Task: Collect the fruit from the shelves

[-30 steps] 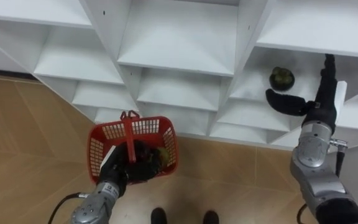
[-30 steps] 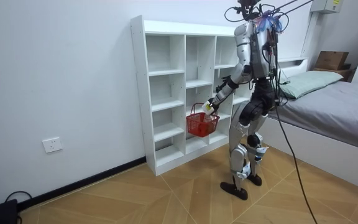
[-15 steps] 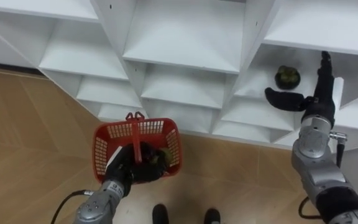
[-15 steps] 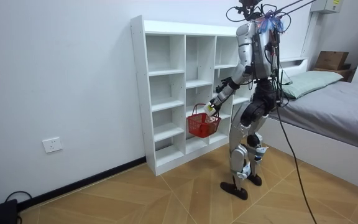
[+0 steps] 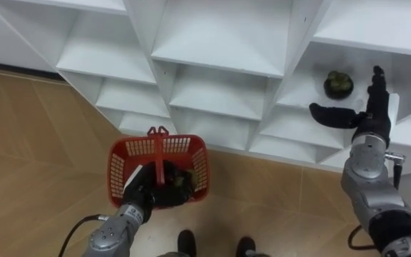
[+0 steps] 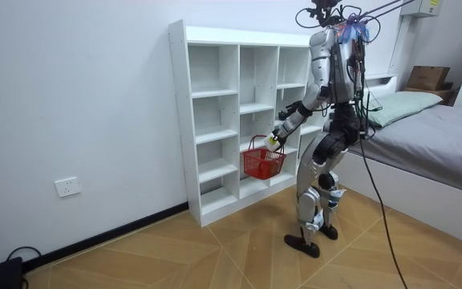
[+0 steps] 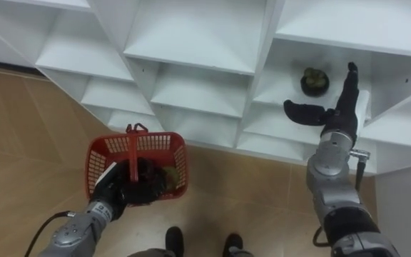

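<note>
Right hand nearer fruit than 1 s ago. Left hand, 7 o'clock, clamped on basket handle; collected fruits inside. Right hand, 3 o'clock: fingers straight, thumb spread. Fruit on shelf, at hand's 11 o'clock, apart.

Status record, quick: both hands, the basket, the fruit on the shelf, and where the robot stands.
left hand: curled round the handle of the red basket, held low in front of the white shelf unit
basket contents: dark, greenish fruit; kind cannot be told
right hand: open, fingers straight, thumb spread, at a right-column compartment
green fruit: on that compartment's shelf, just left of the fingers, not gripped
stance: upright on the wood floor, facing the shelf unit, with the bed behind
</note>
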